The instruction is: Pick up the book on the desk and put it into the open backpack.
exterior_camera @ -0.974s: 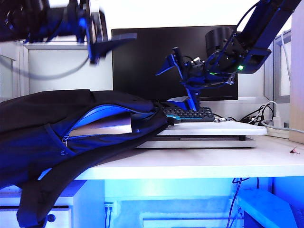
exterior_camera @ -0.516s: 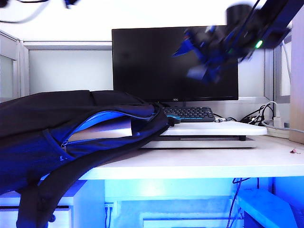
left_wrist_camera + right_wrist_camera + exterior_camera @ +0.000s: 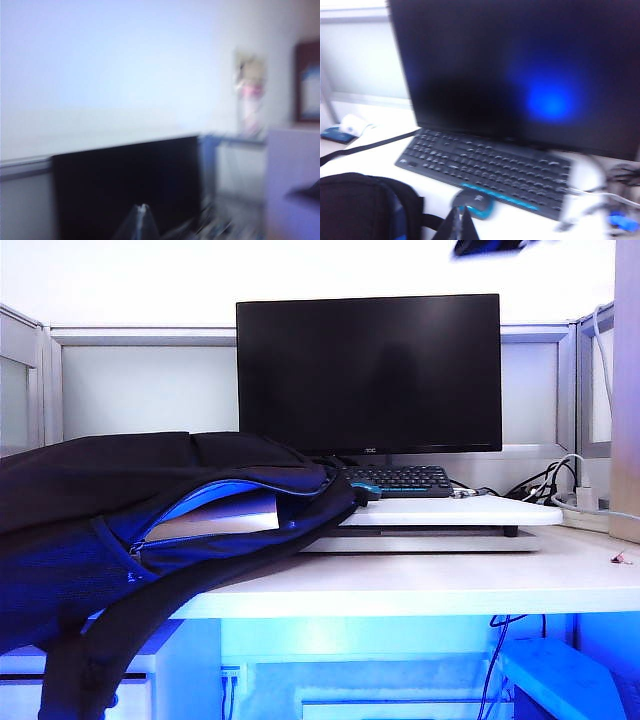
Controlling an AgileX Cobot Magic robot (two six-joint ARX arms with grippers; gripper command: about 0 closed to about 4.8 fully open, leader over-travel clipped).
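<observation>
The black backpack [image 3: 100,490] lies slumped on the left of the desk [image 3: 420,585], its blue-lined mouth open toward the middle. The pale book [image 3: 225,515] rests flat inside that opening, with its white page edge showing. Neither gripper touches anything. In the blurred left wrist view, my left gripper [image 3: 142,207] is shut and empty, its tips meeting in front of the monitor, high above the desk. My right gripper [image 3: 460,212] is shut and empty above the backpack's [image 3: 355,205] end. In the exterior view only a dark bit of the right arm [image 3: 487,246] shows at the top edge.
A black monitor [image 3: 368,370] stands at the back, with a black keyboard [image 3: 398,480] and a blue-edged mouse [image 3: 474,202] on a white raised board [image 3: 450,515]. Cables and a plug strip [image 3: 575,495] lie at the right. Partition walls close off the back and sides.
Both arms have risen away from the backpack and left the exterior view. Both grippers have gone from open to shut. The book stays inside the backpack.
</observation>
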